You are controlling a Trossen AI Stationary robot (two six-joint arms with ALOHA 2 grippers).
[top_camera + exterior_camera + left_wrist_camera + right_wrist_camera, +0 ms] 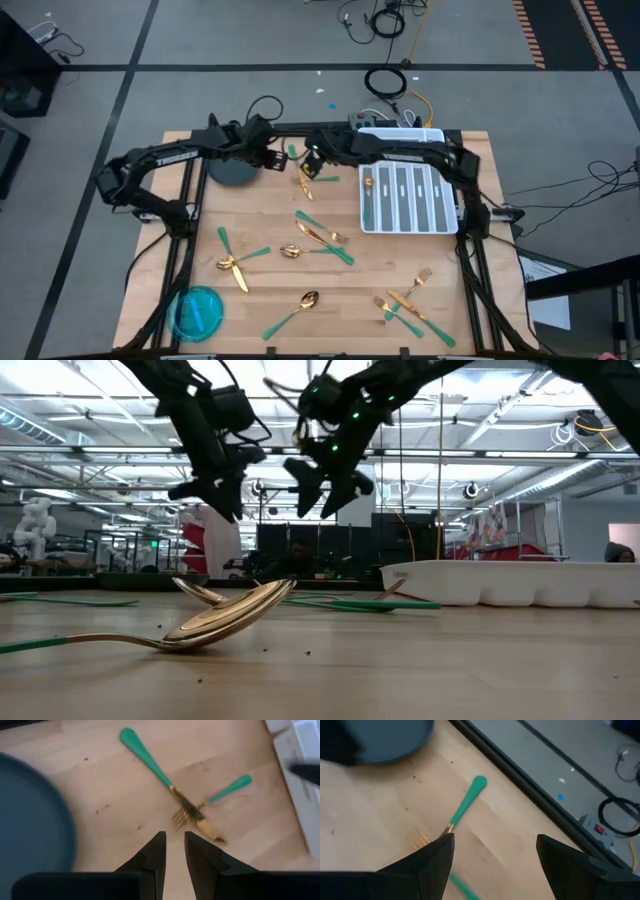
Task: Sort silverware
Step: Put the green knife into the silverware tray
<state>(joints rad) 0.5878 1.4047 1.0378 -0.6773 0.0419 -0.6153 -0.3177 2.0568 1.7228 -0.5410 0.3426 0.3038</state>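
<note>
Two dark, near-black jointed arms built of slim tubular links and boxier joint housings. The left arm [160, 160] carries small white lettering along one link; the right arm [420, 155] shows a paler band along its upper link. Black cables loop beside the wrists. Small green lights glow on the right wrist housing. Left gripper [172, 847]: two black, wedge-shaped fingers tapering to blunt tips. Right gripper [495, 855]: two broad, matte black fingers, seemingly plastic, with angular faces.
</note>
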